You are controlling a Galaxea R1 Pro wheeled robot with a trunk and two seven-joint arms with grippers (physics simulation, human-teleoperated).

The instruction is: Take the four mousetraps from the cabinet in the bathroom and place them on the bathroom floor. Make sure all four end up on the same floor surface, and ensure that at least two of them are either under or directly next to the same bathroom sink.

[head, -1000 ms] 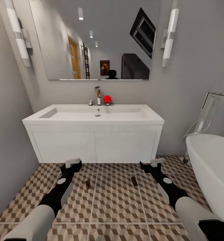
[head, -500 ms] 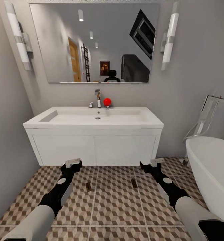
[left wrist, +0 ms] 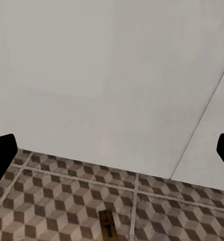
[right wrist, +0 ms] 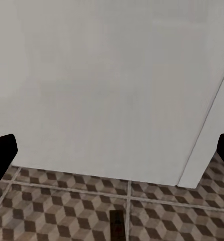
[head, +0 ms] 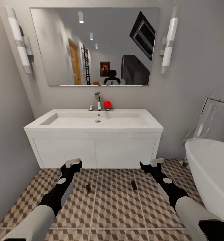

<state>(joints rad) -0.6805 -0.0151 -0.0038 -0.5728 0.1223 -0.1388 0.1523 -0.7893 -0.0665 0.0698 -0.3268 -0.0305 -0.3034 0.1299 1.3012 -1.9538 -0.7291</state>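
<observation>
Two mousetraps lie flat on the cube-patterned bathroom floor (head: pixel 115 204) just in front of the sink (head: pixel 132 123): one mousetrap (head: pixel 88 188) (left wrist: pixel 107 224) left of centre, the other mousetrap (head: pixel 134 185) (right wrist: pixel 117 223) to its right. My left gripper (head: pixel 73 164) hovers above the floor near the left trap, open and holding nothing. My right gripper (head: pixel 152 164) hovers near the right trap, also open and holding nothing. In each wrist view the black fingertips (left wrist: pixel 1 155) (right wrist: pixel 1 153) stand wide apart. The cabinet is in view.
The sink's white base unit (head: pixel 95 150) stands directly ahead, with a tap and a red ball (head: pixel 107 104) on top and a mirror above. A white bathtub (head: pixel 212 170) stands close on the right, a grey wall (head: pixel 8 144) on the left.
The whole picture has shifted down a little, so the camera has moved. Both arms hold the same pose, and the two traps lie where they were.
</observation>
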